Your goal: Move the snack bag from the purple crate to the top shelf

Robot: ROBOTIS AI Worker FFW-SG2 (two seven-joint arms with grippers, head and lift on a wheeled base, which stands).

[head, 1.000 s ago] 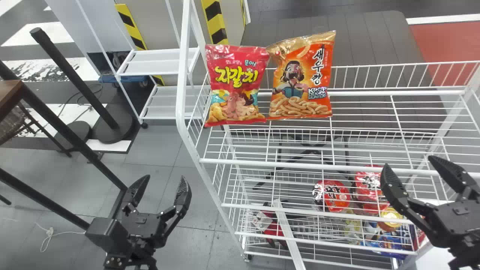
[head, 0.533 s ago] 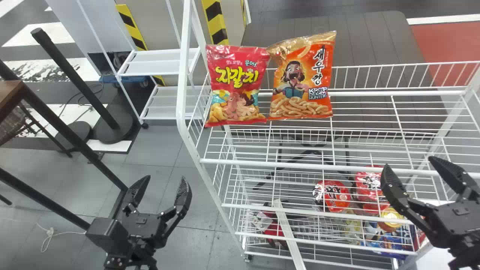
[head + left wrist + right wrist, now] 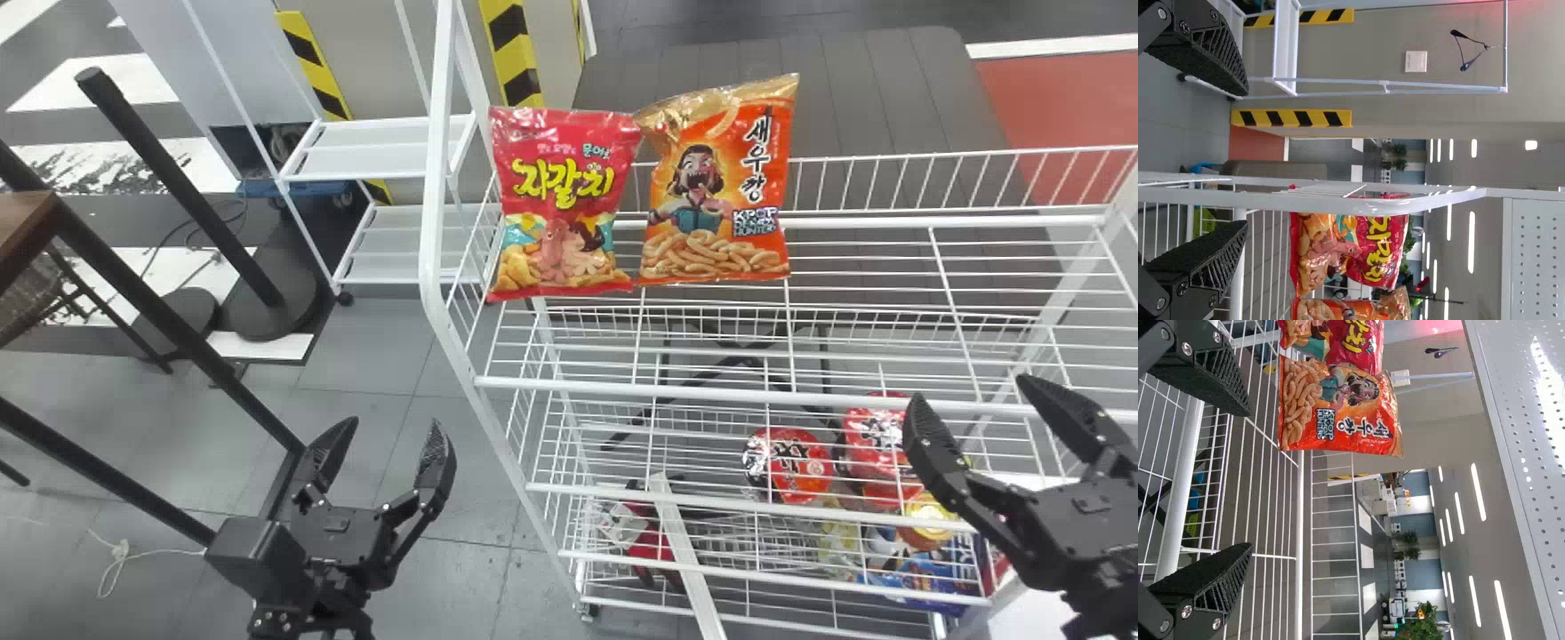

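Observation:
Two snack bags stand side by side on the white wire top shelf [image 3: 889,267]: a red bag [image 3: 560,204] at its left end and an orange bag [image 3: 718,191] beside it. My left gripper [image 3: 384,428] is open and empty, left of the rack and in front of it. At the right, my right gripper [image 3: 967,391] stands open before the rack's front rail. The left wrist view has the red bag [image 3: 1381,247] beyond the open left gripper [image 3: 1245,160]. In the right wrist view the orange bag [image 3: 1338,407] stands beyond the open right gripper [image 3: 1248,480]. I see no purple crate.
Packages, among them a red round one [image 3: 789,464], lie in the lower wire basket. A white upright post [image 3: 433,178] bounds the rack's left side. Black poles [image 3: 169,329] and a brown tabletop [image 3: 22,231] are at the far left.

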